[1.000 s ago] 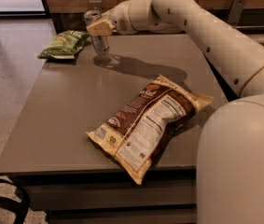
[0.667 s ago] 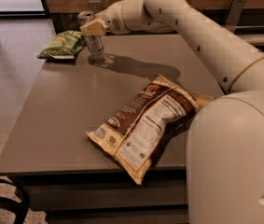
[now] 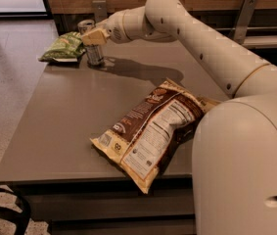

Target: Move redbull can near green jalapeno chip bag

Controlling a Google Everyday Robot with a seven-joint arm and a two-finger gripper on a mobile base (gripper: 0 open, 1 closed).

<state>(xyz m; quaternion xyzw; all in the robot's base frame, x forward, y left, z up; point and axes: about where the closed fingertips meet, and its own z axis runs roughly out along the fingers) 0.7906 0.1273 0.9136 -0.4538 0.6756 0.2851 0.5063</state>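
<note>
**Jaws clamped on redbull can at the table's far left corner**

The green jalapeno chip bag (image 3: 63, 47) lies flat at the far left edge of the table (image 3: 55, 121). Just beside it, to its right, the redbull can (image 3: 95, 54) stands upright, gripped about its upper half by the gripper (image 3: 94, 36). The white arm (image 3: 201, 38) extends rightward. A large brown chip bag (image 3: 152, 131) lies well apart, at the near edge.

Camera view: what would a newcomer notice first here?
The big white arm stretches across the table to its far corner, where the gripper holds the redbull can upright beside the green jalapeno chip bag. Next comes the large brown and cream bag lying near the table's front edge.
</note>
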